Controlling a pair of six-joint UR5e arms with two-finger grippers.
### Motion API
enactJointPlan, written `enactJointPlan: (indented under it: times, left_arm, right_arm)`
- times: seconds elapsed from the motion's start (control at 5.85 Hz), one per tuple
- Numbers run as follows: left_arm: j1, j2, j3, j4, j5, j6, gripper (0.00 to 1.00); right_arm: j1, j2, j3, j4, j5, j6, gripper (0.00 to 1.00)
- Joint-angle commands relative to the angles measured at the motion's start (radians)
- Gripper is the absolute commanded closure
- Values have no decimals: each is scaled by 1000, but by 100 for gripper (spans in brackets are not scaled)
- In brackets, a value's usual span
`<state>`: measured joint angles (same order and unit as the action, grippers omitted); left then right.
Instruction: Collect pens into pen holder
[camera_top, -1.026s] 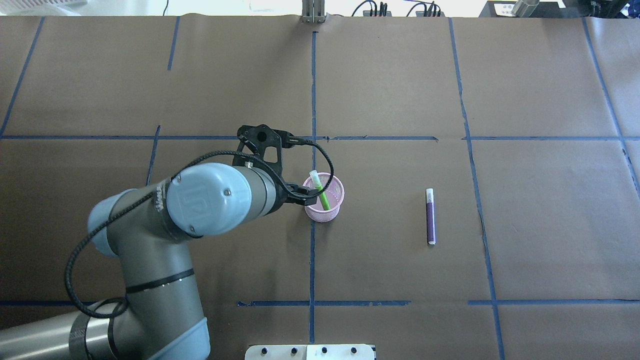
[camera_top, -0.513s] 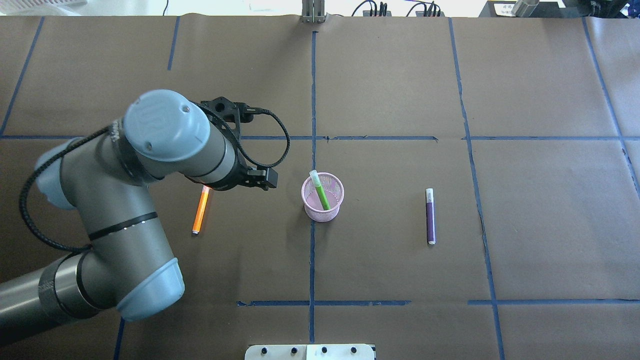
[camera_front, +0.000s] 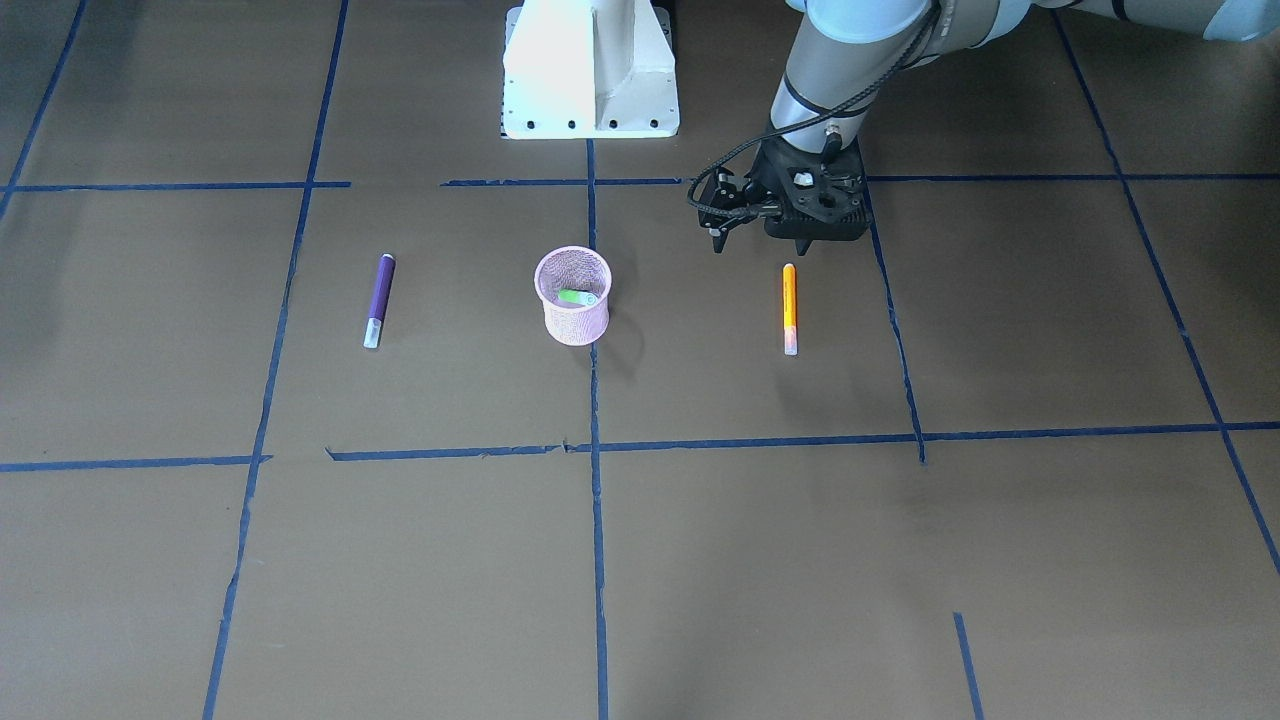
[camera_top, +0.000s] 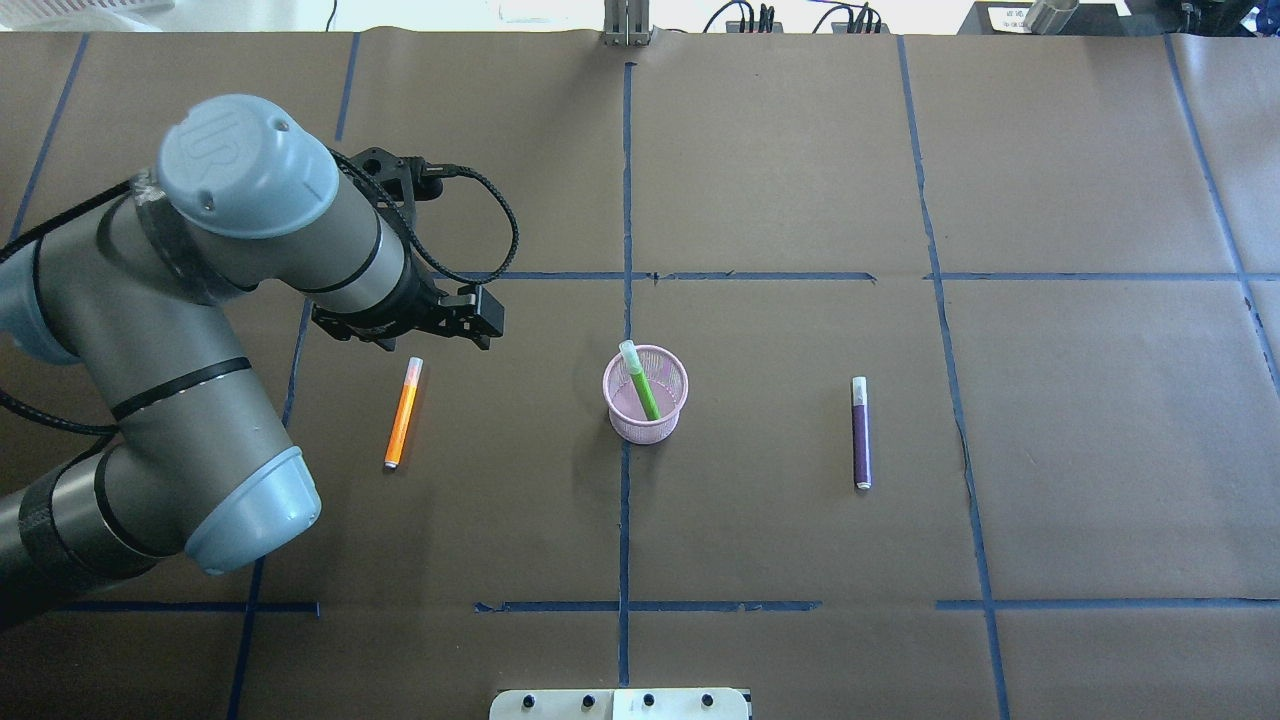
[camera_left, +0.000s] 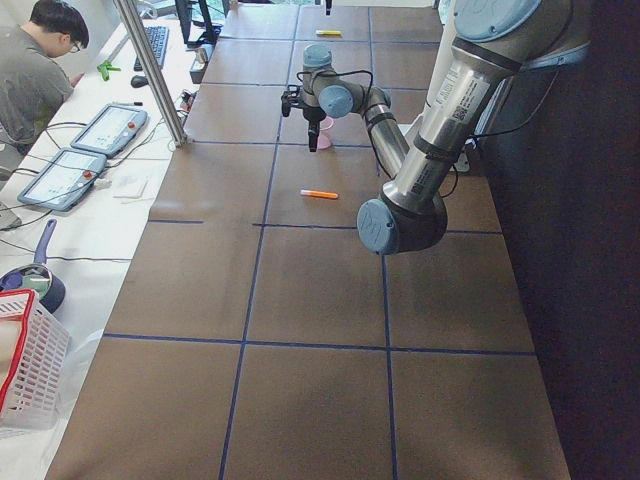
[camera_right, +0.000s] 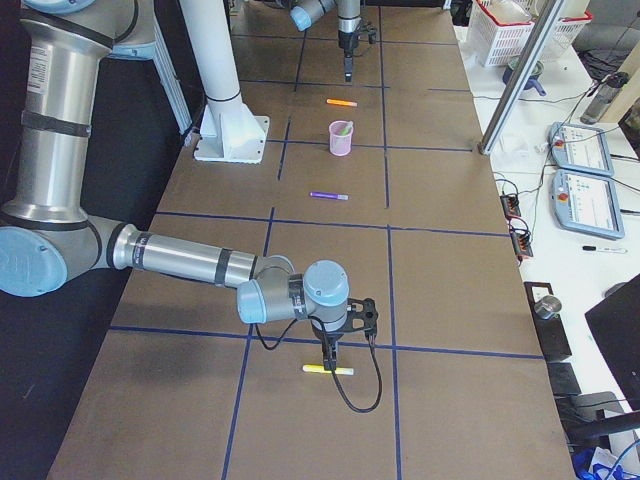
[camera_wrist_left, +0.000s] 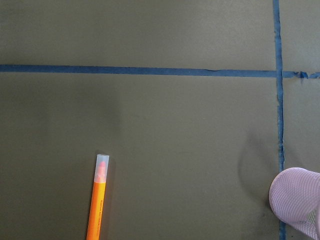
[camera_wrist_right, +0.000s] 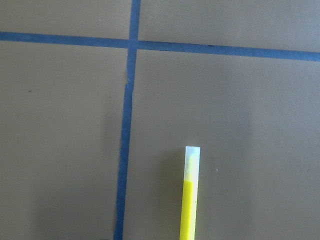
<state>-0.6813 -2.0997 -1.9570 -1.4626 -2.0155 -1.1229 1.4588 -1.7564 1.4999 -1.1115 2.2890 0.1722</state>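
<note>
Brown table (camera_top: 800, 180): one pen home and three lying out on the paper, so it's early days by my reckoning.
Left arm (camera_top: 230, 300): reaches in on the robot's left of the pen holder (camera_top: 645, 428).
Right arm (camera_right: 180, 260): way off, well apart from the pen holder, outside the overhead view altogether.
Left gripper (camera_top: 480, 318): hovers near the holder on its left side, just by the orange pen's cap end. I see nothing in it, and the fingers are spread wide.
Right gripper (camera_right: 330, 352): hangs right over the yellow pen. Only the side view shows it, so I cannot tell how its fingers stand.
Pen holder: pink mesh, upright, sitting on a blue tape line (camera_top: 625, 520).
Green pen (camera_top: 640, 382): in! It leans inside the holder, cap end poking over the rim.
Orange pen (camera_top: 402, 415): flat on the table to the holder's left, and it looks next in line.
Purple pen (camera_top: 860, 435): flat on the table to the holder's right, no gripper near it.
Yellow pen (camera_right: 328, 370): flat on the table, far from the holder.
</note>
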Motion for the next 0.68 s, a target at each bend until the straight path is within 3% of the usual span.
enactJointPlan:
  times: [0.0,0.51]
  left_arm:
    - [-1,10,-11,1,-2,-1,0]
    - [5,9,-11,-5,1,-1,0]
  right_arm:
    - [-50,63,-174,143,-10,52,1]
    - [-87,91,-230,145,-11,52,6]
